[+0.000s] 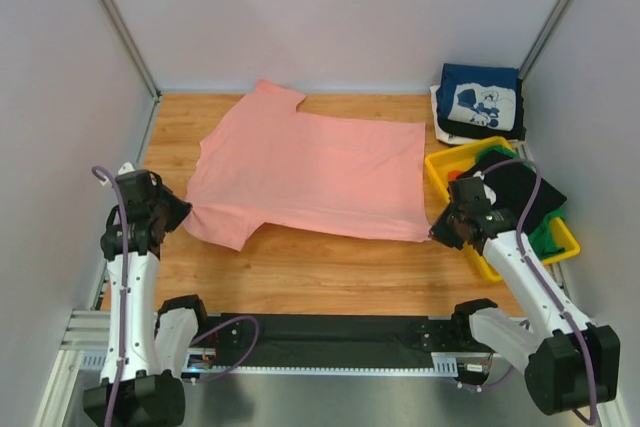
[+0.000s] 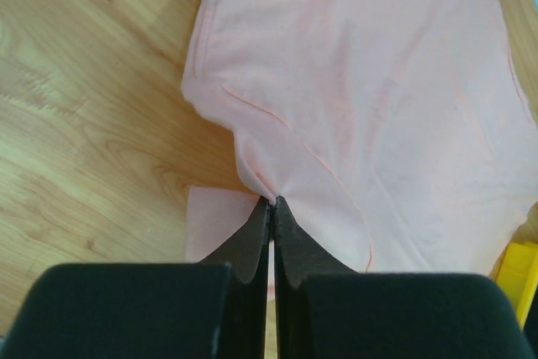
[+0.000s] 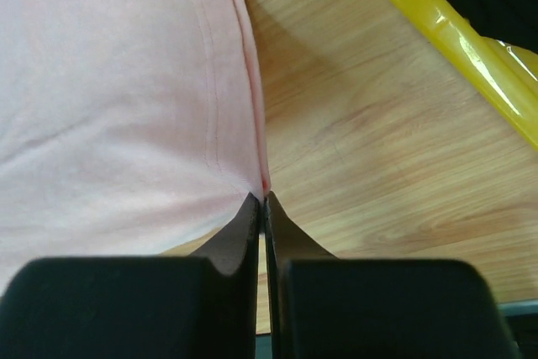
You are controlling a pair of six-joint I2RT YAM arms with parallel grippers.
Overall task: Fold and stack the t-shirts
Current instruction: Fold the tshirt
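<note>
The salmon-pink t-shirt lies lengthwise between the arms (collar end left): left pincer clenches the near sleeve, right pincer the near hem corner.

Pale grey walls (metal corner posts) around a light wood-grain tabletop, evenly lit.
</note>
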